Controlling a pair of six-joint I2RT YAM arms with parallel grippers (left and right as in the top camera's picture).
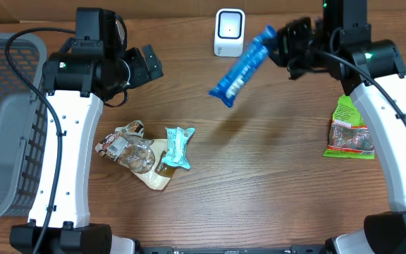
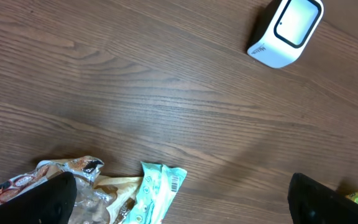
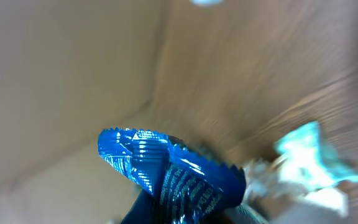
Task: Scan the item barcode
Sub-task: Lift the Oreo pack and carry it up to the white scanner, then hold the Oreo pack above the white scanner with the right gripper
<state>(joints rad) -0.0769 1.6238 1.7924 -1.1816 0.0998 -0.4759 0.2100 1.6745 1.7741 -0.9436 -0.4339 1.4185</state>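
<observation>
Nearest my end of the table [image 1: 259, 190], in the lower left of the overhead frame, lies a small heap: a teal packet [image 1: 177, 147] leaning on a crumpled clear snack bag [image 1: 129, 152]. I take them for stock waiting its turn. At the right edge a green packet [image 1: 349, 134] lies flat beside the right arm, well apart from the heap. A grey basket [image 1: 20, 49] fills the left edge, probably the drop-off for scanned goods.

Further up, the left gripper [image 1: 151, 63] hangs above bare wood, jaws spread wide with nothing between them; I read it as parked out of the way.

Top centre is where the work is. The right gripper [image 1: 282, 44] is clamped tight on one end of the blue packet [image 1: 240, 69], which is held aloft and slants down to the left, near the white scanner [image 1: 229, 32]. I judge the slant is meant to turn its print toward the scanner window. The right wrist view is too blurred to show a barcode.
</observation>
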